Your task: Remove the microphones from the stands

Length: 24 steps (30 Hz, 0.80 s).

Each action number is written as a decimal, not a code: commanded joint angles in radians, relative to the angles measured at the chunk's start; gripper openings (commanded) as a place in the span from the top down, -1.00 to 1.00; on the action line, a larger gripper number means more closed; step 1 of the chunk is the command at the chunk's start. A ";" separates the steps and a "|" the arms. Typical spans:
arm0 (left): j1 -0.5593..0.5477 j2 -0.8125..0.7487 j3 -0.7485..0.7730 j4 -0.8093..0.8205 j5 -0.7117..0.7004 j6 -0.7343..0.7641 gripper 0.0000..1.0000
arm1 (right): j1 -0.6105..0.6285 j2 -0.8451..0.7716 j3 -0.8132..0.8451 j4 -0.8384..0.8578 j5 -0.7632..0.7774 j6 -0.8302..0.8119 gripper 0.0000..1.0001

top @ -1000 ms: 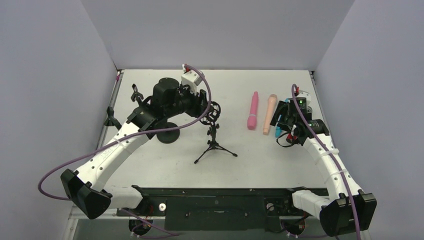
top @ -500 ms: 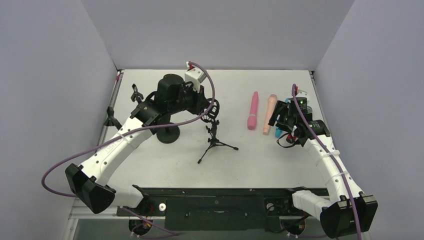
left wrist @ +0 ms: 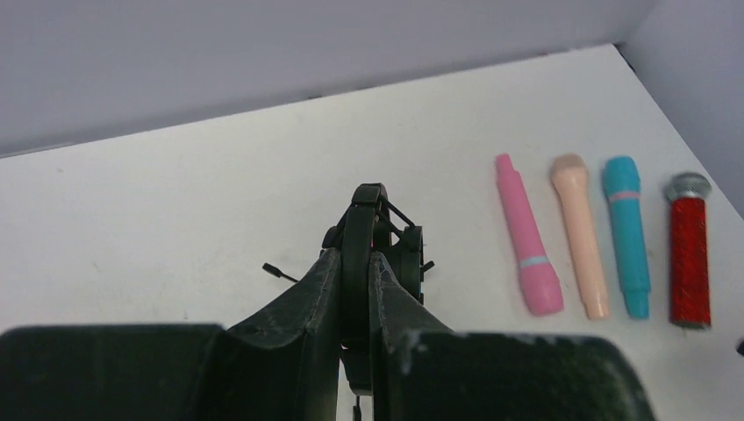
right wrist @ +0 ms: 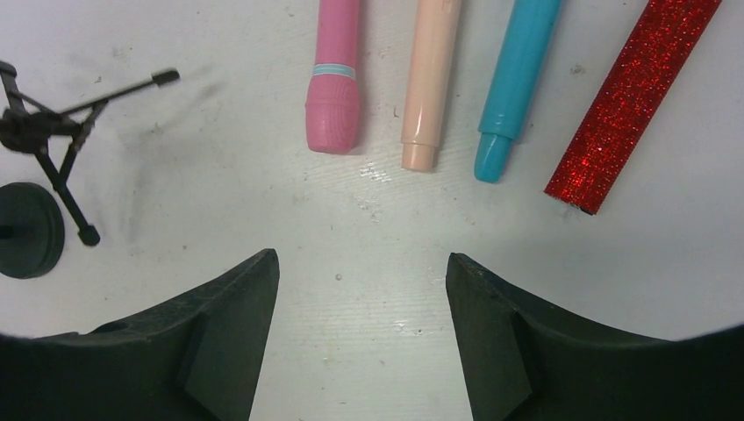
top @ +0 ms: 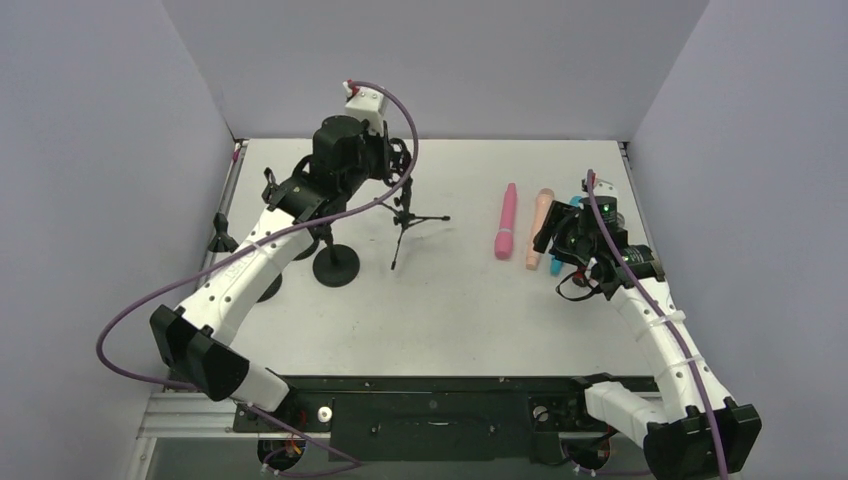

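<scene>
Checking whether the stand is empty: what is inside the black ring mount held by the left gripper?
The left gripper is shut on the black ring mount, seen edge-on. Only thin black cords show there, no microphone sticking out. The fingers cover the ring's lower inside.

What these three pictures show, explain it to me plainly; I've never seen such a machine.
Two white robot arms are bolted at the near edge of a table, each ending in a two-finger gripper. The wide picture looks down from above and behind them; the other two come from a camera on each wrist. The left gripper is shut on the ring holder atop a small black tripod stand, which looks tipped. The right gripper is open, holding nothing, above the table. Side by side lie a pink microphone, a peach microphone, a teal microphone and a glittery red microphone. A black round-based stand sits left of the tripod.
</scene>
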 commanded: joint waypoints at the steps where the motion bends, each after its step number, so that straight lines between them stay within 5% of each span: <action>1: 0.067 0.074 0.157 0.189 -0.178 -0.027 1.00 | 0.027 -0.031 0.052 0.022 -0.017 0.010 -0.32; 8: 0.195 0.241 0.349 0.113 -0.235 -0.050 1.00 | 0.064 -0.050 0.042 0.017 -0.009 0.025 -0.32; 24: 0.402 0.381 0.418 0.123 -0.164 -0.082 1.00 | 0.142 -0.058 0.006 0.037 0.016 0.055 -0.32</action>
